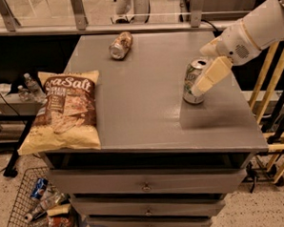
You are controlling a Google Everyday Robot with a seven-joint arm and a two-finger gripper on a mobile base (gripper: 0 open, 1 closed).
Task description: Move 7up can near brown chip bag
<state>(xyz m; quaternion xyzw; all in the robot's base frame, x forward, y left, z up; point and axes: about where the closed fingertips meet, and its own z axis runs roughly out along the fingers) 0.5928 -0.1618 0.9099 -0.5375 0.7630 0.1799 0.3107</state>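
Observation:
The 7up can point(192, 80), silver with a green and white label, stands upright on the right side of the grey cabinet top point(146, 101). My gripper point(205, 79) is at the can's right side, reaching in from the right and touching or overlapping it. The brown chip bag point(65, 112), pale yellow with a brown centre panel and "Sea Salt" lettering, lies flat at the front left corner of the top, far to the left of the can.
A brownish-tan can point(120, 45) lies on its side at the back of the top. A wire basket point(39, 209) with bottles sits on the floor at the front left. Wooden rails point(276, 127) stand to the right.

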